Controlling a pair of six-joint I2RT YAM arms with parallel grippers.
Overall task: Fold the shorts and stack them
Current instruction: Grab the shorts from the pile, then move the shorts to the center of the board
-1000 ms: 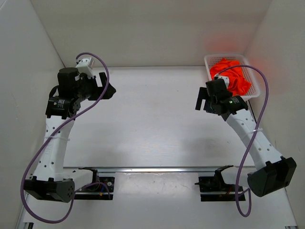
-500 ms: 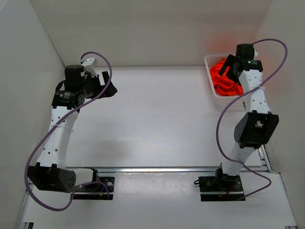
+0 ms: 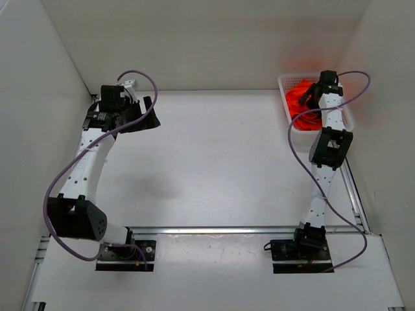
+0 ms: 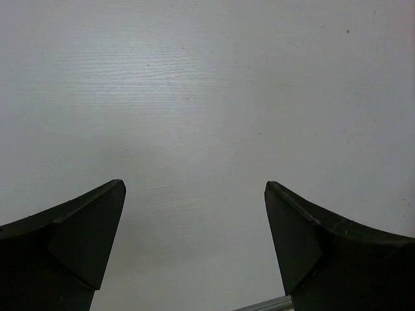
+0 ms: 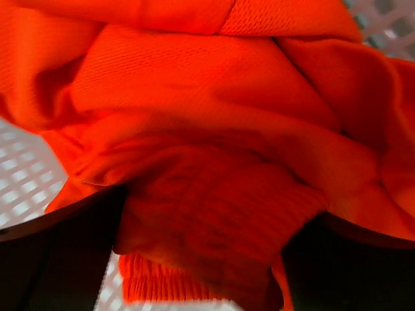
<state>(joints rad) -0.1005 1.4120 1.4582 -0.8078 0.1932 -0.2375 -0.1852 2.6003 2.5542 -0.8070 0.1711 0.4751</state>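
The bright orange-red shorts (image 3: 299,103) lie crumpled in the white mesh basket (image 3: 285,81) at the far right corner. My right gripper (image 3: 316,92) reaches down into the basket. In the right wrist view the shorts (image 5: 214,97) fill the frame, and the ribbed waistband bunches between the wide-apart jaws of my right gripper (image 5: 214,227), which is open around the fabric. My left gripper (image 3: 152,113) hovers over the table at the far left. In the left wrist view it (image 4: 194,194) is open with only bare table between its fingers.
White walls close in the table on the left, back and right. The basket's mesh floor (image 5: 26,181) shows beside the shorts. A metal rail (image 3: 214,229) runs along the near edge between the arm bases.
My right arm has swung from over the table down and back into the basket, onto the shorts. My left arm has come down a little at the back left.
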